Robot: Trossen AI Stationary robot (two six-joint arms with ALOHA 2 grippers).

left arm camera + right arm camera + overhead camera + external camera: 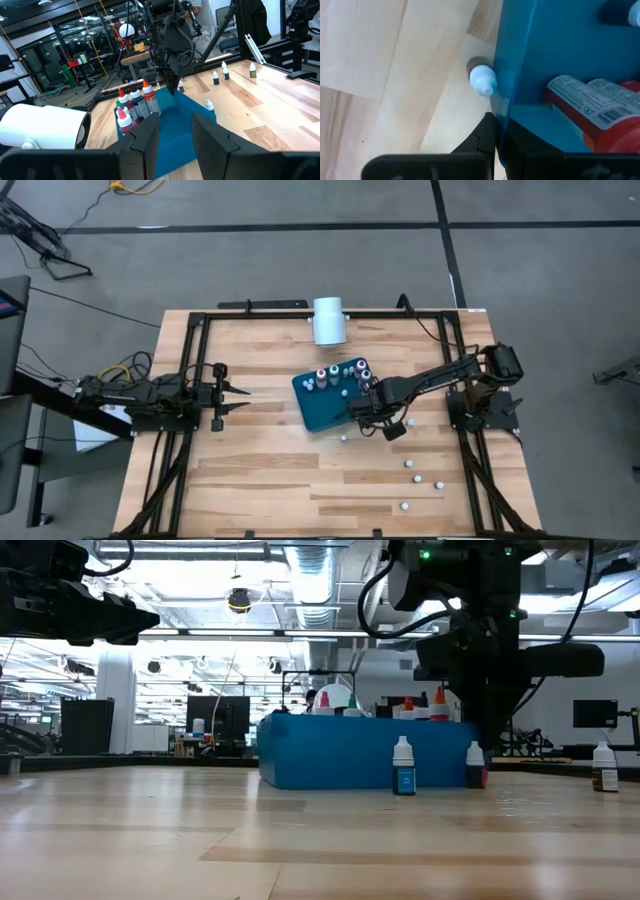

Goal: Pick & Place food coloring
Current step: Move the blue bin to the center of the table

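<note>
1. Near edge of the pale wooden plank table (260, 480): small white-capped food coloring bottles (414, 478) stand loose around five o'clock.
2. Centre: the flat dark teal rectangular tray (320, 412) holds more bottles along its twelve o'clock rim.
3. The right gripper (362, 414) sits at the tray's three o'clock edge, fingers pressed together, with a white-capped bottle just beside them.
4. The left gripper (243, 400) waits at nine o'clock, fingers parted, holding nothing.
5. Far edge: a large white cylinder (328, 320) at twelve o'clock.
</note>
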